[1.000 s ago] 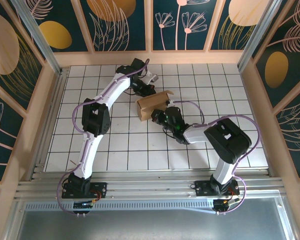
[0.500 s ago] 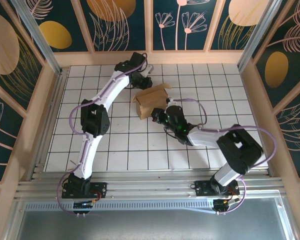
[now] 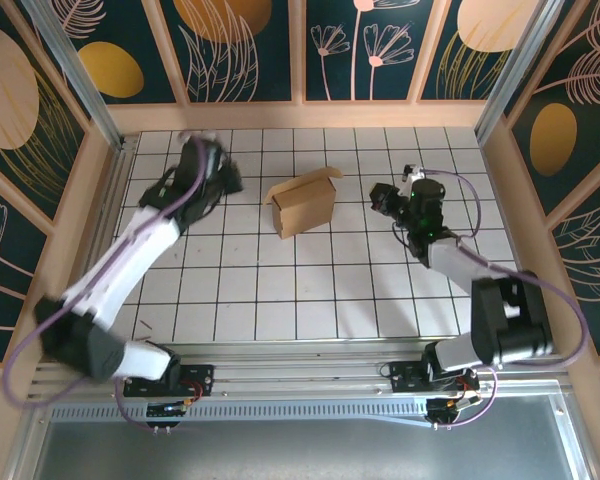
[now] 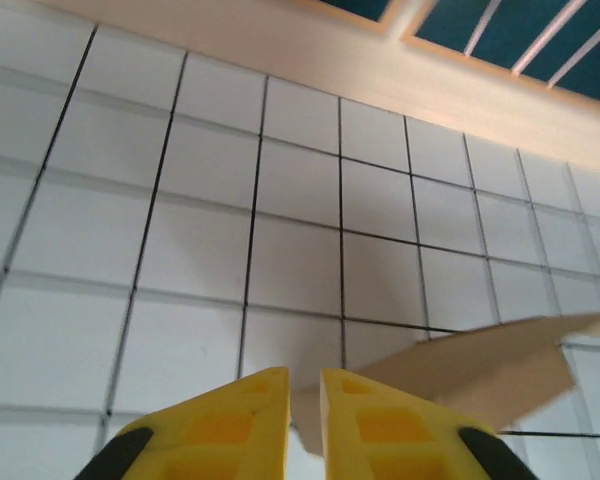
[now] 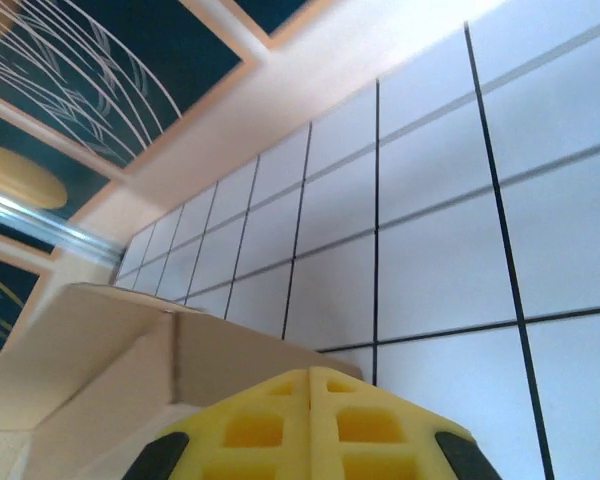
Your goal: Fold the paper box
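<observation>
Your paper box (image 3: 305, 208) stood formed a little beyond the tabletop's (image 3: 280, 300) middle (its top flap (image 3: 310, 183) apparently still untucked). Both hands were clear of it: the right hand (image 5: 310, 378) pressed together, the left hand (image 4: 305, 378) barely parted and empty.

Nothing here can be read, as far as I can see. The paper box (image 3: 305, 203), seen just ahead and to the right of the left gripper (image 4: 303, 378), shows only plain brown cardboard. The wall panels (image 3: 230, 45) carry painted plants, not lettering.
</observation>
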